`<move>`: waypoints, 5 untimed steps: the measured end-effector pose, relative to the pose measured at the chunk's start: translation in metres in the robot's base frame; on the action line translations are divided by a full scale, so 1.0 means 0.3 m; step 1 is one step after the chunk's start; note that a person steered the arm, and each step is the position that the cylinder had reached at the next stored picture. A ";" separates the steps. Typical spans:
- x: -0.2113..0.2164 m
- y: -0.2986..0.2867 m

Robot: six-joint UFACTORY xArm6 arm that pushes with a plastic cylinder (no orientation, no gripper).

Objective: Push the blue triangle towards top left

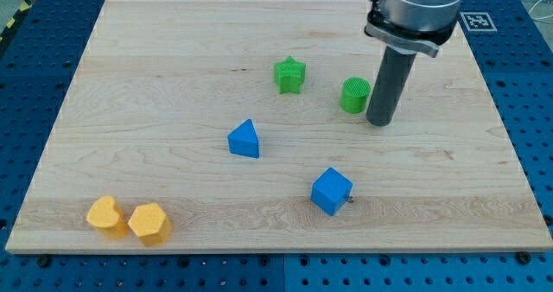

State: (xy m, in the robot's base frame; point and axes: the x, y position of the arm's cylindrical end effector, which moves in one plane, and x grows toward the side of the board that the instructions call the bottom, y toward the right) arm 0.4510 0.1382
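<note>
The blue triangle (244, 140) lies near the middle of the wooden board (130, 85). My tip (379, 123) shows at the lower end of the dark rod in the view's upper right. It stands far to the right of the blue triangle and slightly above it. It is just right of the green cylinder (354, 95), close to it or touching it.
A green star (290, 75) lies above and right of the blue triangle. A blue cube (332, 191) lies at the lower right of it. Two yellow blocks (106, 216) (149, 224) sit side by side at the bottom left corner.
</note>
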 end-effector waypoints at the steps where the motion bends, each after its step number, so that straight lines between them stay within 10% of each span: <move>1: -0.034 -0.067; 3: -0.088 -0.198; 5: 0.170 -0.227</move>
State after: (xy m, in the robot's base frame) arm 0.5021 0.0700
